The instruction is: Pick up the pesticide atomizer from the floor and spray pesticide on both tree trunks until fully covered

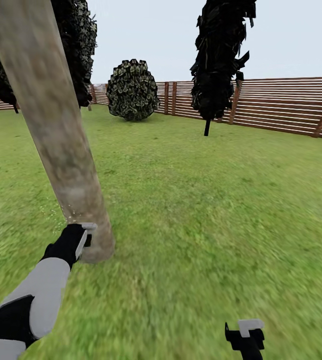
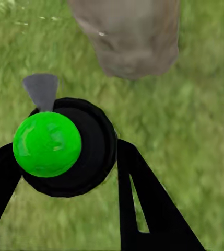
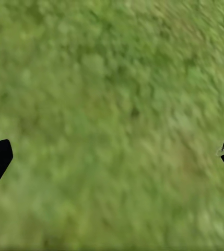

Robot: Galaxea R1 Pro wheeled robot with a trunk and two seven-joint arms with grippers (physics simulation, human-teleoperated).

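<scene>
The floor [image 1: 206, 210] is wide green grass, and a brown slat fence [image 1: 281, 105] closes the garden at the far side. A thick tree trunk [image 1: 56, 135] with beige and grey bark rises tilted across the left part of my head view, and its base stands in the grass. Further back there is a narrow tree with black leaves [image 1: 221, 55] and a round dark bush [image 1: 132, 90] near the fence.

My left claw [image 1: 85, 241] is just beside the base of the trunk. In the left wrist view its black fingers [image 2: 143, 204] are closed around the pesticide atomizer [image 2: 65, 149], which shows here as a round black body with a bright green ball and a small grey nozzle. I think the nozzle points toward the trunk [image 2: 127, 36], but the view is blurry.

My right claw [image 1: 246, 336] hangs low over the grass, with fingers spread wide and nothing between them.
</scene>
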